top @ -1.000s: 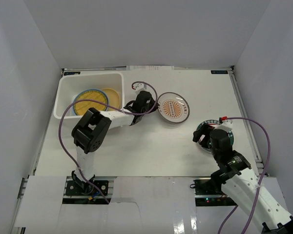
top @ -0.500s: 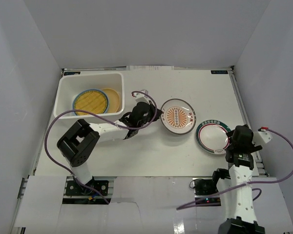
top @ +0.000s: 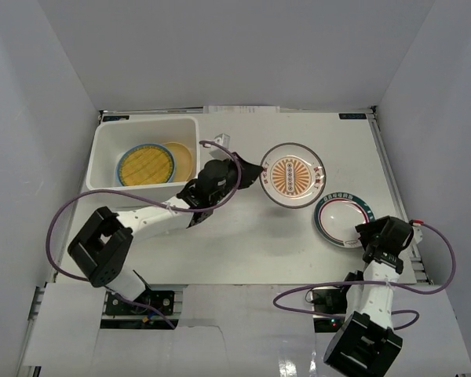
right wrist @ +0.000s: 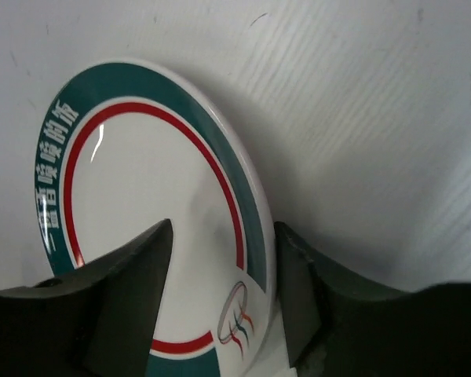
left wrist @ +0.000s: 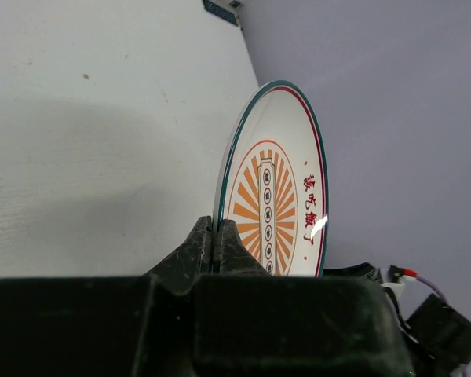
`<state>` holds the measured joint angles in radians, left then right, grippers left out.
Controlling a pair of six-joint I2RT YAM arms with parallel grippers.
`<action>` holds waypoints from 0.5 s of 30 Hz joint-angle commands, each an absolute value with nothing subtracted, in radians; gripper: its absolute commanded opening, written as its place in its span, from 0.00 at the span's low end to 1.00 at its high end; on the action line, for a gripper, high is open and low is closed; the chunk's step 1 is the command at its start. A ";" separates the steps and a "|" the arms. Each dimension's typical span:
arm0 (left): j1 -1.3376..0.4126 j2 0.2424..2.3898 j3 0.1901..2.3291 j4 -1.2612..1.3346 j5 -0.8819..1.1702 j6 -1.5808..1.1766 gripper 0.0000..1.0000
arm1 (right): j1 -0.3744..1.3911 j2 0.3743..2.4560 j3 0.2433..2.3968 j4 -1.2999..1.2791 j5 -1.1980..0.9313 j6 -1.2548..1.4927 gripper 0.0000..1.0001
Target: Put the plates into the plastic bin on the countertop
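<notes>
My left gripper (top: 255,174) is shut on the near rim of a white plate with an orange sunburst (top: 293,174) and holds it tilted above the countertop (top: 251,243); in the left wrist view the plate (left wrist: 275,188) stands on edge between my fingers (left wrist: 216,239). My right gripper (top: 364,234) is open, its fingers astride the rim of a white plate with green and red rings (top: 341,218), seen close in the right wrist view (right wrist: 141,228). The white plastic bin (top: 102,141) at the far left holds a yellow woven plate (top: 145,165) and an orange-yellow plate (top: 182,157).
White walls enclose the countertop on three sides. Purple cables loop from both arms over the near part of the table. A small white cable connector on my left wrist is right of the bin.
My left gripper has lifted the sunburst plate and carried it a little right and back. My right arm has swung around and come down, its open fingers now straddling the ringed plate's rim.
</notes>
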<state>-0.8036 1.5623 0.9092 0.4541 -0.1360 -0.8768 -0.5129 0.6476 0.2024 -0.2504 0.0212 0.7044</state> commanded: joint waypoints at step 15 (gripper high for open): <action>-0.211 1.131 1.078 -0.007 -0.048 -0.767 0.00 | -0.434 0.589 0.119 0.212 -0.434 0.907 0.08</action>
